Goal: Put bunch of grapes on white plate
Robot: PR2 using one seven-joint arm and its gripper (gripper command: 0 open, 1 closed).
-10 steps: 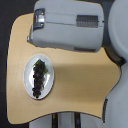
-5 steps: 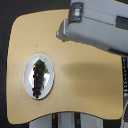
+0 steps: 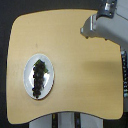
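The bunch of grapes [image 3: 38, 76] lies on the white plate [image 3: 28, 80], a dark purple-black cluster with green leaves at its upper end. The plate sits on the wooden table toward the exterior view's left. My grey arm and gripper [image 3: 86, 31] are at the upper right, well away from the plate and holding nothing that I can see. The fingers are too blurred to tell whether they stand open or shut.
The light wooden table [image 3: 80, 75] has rounded corners and a dark floor around it. A grey part of the robot [image 3: 112, 22] overhangs the table's upper right corner. A light grey base shows below the table's front edge.
The arm has drawn back from above the middle of the table toward the exterior view's upper right. The grapes and plate have stayed in place.
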